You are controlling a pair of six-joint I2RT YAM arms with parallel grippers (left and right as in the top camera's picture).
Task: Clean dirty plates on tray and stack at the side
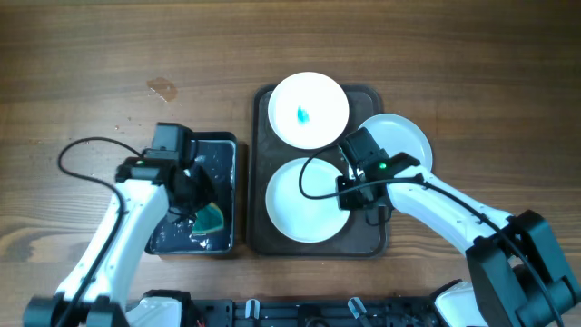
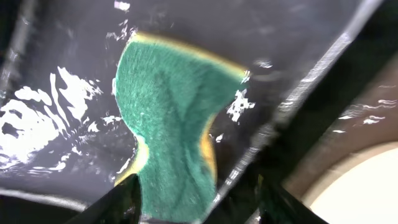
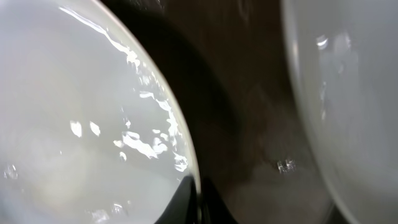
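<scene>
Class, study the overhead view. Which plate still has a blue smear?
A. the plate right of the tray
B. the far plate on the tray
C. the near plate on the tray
B: the far plate shows a blue smear at its centre, while the near plate and the right-hand plate look plain white.

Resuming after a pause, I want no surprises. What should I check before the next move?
1. Firm hold on the sponge by the left gripper: not ok; it lies below the open jaws.
2. The far plate wiped: not ok, blue smear at centre.
3. The near plate wiped: ok, plain white.
4. The right gripper holding the near plate's rim: cannot tell.
5. The side plate off the tray: not ok, overlaps its right rim.
</scene>
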